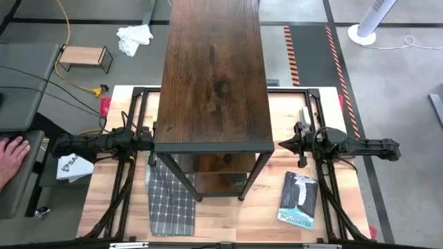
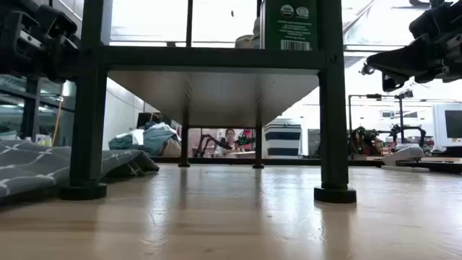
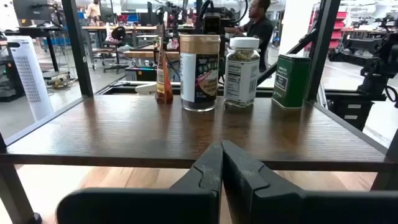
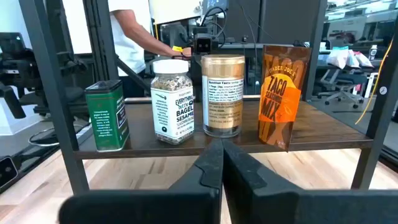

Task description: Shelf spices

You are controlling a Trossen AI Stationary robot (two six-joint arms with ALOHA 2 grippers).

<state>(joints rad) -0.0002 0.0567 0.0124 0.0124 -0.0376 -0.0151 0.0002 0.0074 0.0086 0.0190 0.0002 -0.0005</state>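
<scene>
Seen from above, the shelf (image 1: pixel 214 69) stands mid-table between the two arms, its top board hiding whatever sits on the tiers below. The left gripper (image 1: pixel 148 140) points at the shelf's left edge and the right gripper (image 1: pixel 284 145) at its right edge, the right one just outside the frame and the left one nearer, its fingers hidden under the top board. A blue-and-white book (image 1: pixel 300 199) and a grey checked cloth (image 1: pixel 169 198) lie on the table nearer the front, and a person's hand (image 1: pixel 10 153) rests at the far left.

At table height, only the shelf's legs and the underside of a board are plain; a green tin (image 2: pixel 291 24) stands on that board, close to the right-hand post.

Through the left wrist camera, the left gripper (image 3: pixel 221 163) has its fingers pressed together and empty, level with the middle board. Straight ahead across that board the spices stand upright in one row: a taco mix packet seen edge-on, a tan canister (image 3: pixel 199 73), a white-capped jar (image 3: pixel 242 73) and the green tin (image 3: pixel 291 81).

Through the right wrist camera, the right gripper (image 4: pixel 221 158) is likewise closed and empty, facing the same row from the other side: green tin (image 4: pixel 107 116), bagel-seasoning jar (image 4: pixel 172 101), tan canister (image 4: pixel 222 95), and an orange taco mix packet (image 4: pixel 285 94). Every one is already on the shelf, so little seems left to do.
</scene>
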